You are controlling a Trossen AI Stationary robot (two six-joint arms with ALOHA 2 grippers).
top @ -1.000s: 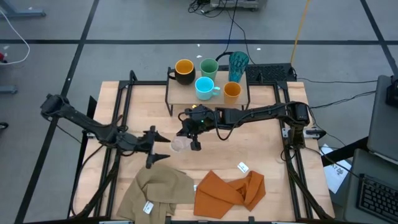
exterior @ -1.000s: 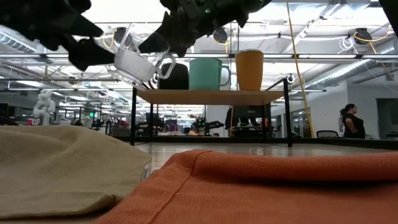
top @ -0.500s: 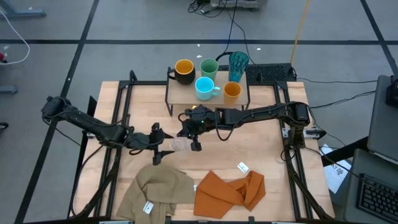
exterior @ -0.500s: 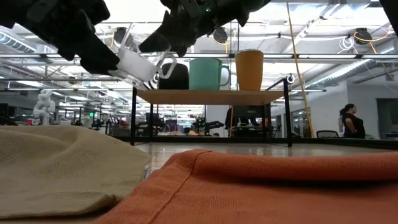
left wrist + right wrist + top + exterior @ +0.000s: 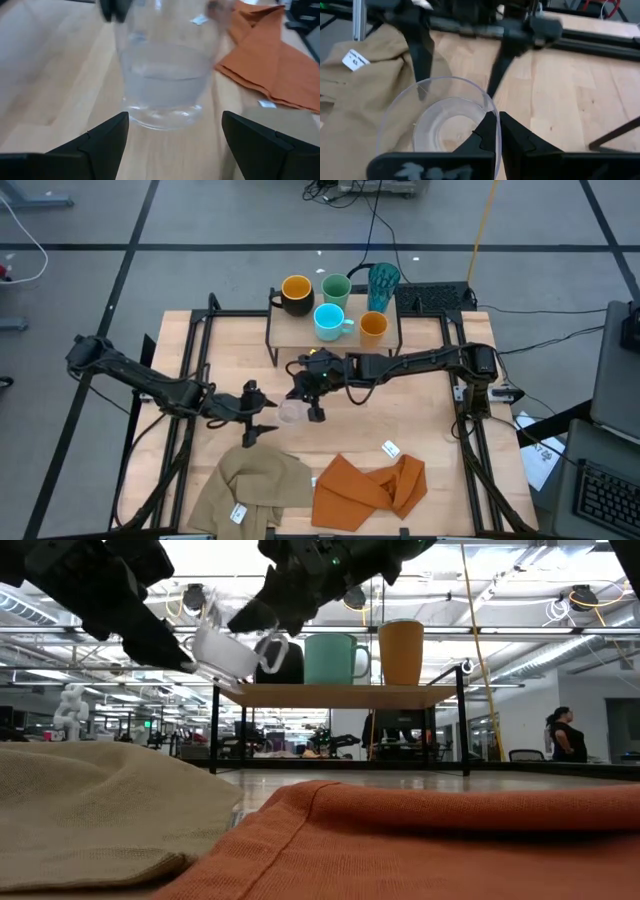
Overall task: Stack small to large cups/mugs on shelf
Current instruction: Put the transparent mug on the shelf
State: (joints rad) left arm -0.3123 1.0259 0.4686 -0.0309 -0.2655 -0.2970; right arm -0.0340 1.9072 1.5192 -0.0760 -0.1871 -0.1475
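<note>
The small clear cup (image 5: 290, 412) hangs in the air over the table's middle, held by my right gripper (image 5: 306, 402), which is shut on it. In the low view the clear cup (image 5: 228, 652) is well above the table. My left gripper (image 5: 266, 418) is open just left of the cup; in its wrist view its fingers (image 5: 107, 140) stand on either side of the cup's base (image 5: 165, 107) without touching. On the shelf (image 5: 300, 332) stand the black mug (image 5: 295, 293), green cup (image 5: 336, 288), teal tumbler (image 5: 383, 280), light blue mug (image 5: 328, 321) and orange cup (image 5: 373, 326). My right gripper pinches the clear cup's wall at the rim (image 5: 489, 111), one finger (image 5: 482, 137) inside the cup and the other outside. The fingers come from above, slanting in from the table's right. The cup is lifted clear and hangs below them, slightly tilted, mouth up.
A tan cloth (image 5: 255, 485) and an orange cloth (image 5: 370, 485) lie near the table's near edge, with a small white tag (image 5: 391, 448) beside them. Black frame rails (image 5: 190, 360) run along the table's sides. Bare wood lies between the cloths and the shelf.
My left gripper has moved down a little beside the clear cup, and now has its open fingers on either side of the base. The cup, still held by my right gripper, has tipped a little closer to level.
</note>
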